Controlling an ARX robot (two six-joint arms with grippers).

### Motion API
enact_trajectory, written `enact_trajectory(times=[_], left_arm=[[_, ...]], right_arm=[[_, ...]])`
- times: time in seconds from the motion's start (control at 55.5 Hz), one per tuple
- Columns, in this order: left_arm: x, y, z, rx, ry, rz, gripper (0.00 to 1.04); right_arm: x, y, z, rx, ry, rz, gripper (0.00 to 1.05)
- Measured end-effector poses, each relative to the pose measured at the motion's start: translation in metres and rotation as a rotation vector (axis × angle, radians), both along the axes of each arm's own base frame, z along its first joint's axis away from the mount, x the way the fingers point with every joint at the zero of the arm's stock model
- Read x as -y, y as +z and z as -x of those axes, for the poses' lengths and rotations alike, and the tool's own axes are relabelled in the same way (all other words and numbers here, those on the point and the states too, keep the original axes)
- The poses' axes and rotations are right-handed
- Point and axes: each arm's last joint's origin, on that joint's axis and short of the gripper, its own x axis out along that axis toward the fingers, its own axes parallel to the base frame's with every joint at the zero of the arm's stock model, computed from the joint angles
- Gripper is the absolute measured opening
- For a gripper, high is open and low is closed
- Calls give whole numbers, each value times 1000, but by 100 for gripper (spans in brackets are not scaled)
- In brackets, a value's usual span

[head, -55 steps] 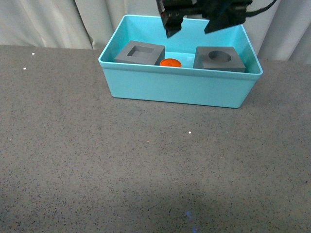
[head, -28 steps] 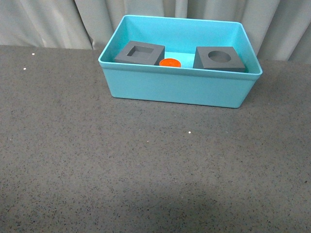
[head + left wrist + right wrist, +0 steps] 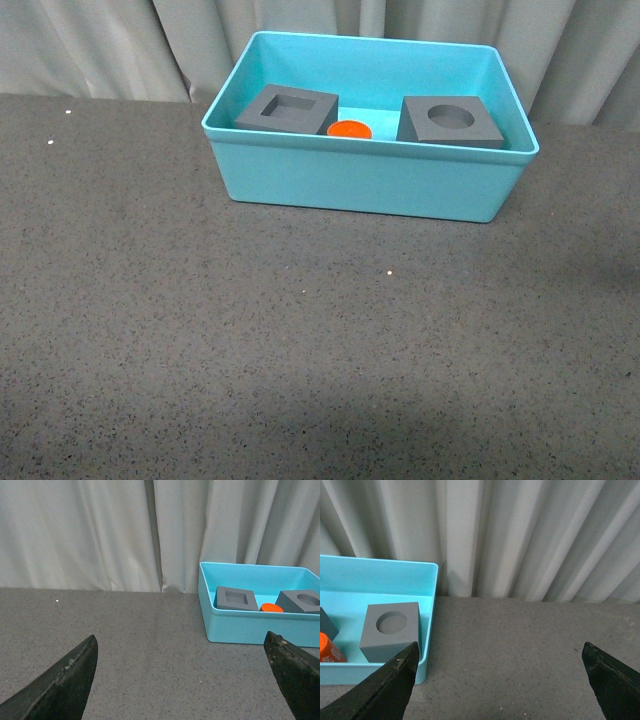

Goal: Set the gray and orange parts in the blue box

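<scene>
The blue box [image 3: 370, 185] stands at the far middle of the table. Inside it sit the gray cube with a square recess [image 3: 288, 109] on the left, the gray cube with a round recess [image 3: 450, 121] on the right, and the orange cylinder [image 3: 350, 130] between them. No arm shows in the front view. In the left wrist view the left gripper [image 3: 185, 680] is open and empty over bare table, with the box [image 3: 250, 627] farther off. In the right wrist view the right gripper [image 3: 500, 682] is open and empty beside the box [image 3: 427, 630], near the round-recess cube [image 3: 390, 632].
Gray speckled tabletop [image 3: 300, 350] spreads in front of the box. Pale pleated curtains [image 3: 100, 45] hang close behind the table's far edge.
A second ago the right gripper hung over the box at the top of the front view. It has since withdrawn out of that view. The parts in the box have not moved.
</scene>
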Motion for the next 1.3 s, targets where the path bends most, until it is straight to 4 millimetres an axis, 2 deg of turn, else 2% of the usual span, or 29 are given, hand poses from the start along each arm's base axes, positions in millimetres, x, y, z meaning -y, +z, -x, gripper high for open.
enact_trajectory(times=[0.108, 0.216, 0.306, 0.451, 0.685, 0.901, 1.298], left_arm=[[0, 0, 0, 0, 0, 0, 98], [0, 0, 0, 0, 0, 0, 98], [0, 0, 0, 0, 0, 0, 98], [0, 0, 0, 0, 0, 0, 98], [0, 0, 0, 0, 0, 0, 98], [0, 0, 0, 0, 0, 0, 98], [0, 0, 0, 0, 0, 0, 98]], right_arm=[[2, -10, 15, 6, 10, 12, 95], [4, -9, 19, 66, 32, -17, 93], [12, -22, 31, 235, 142, -90, 72], [25, -38, 55, 259, 138, -100, 38], [32, -50, 73, 259, 142, -101, 1], [45, -60, 89, 256, 133, -102, 0], [45, -74, 109, 263, 139, -103, 0]])
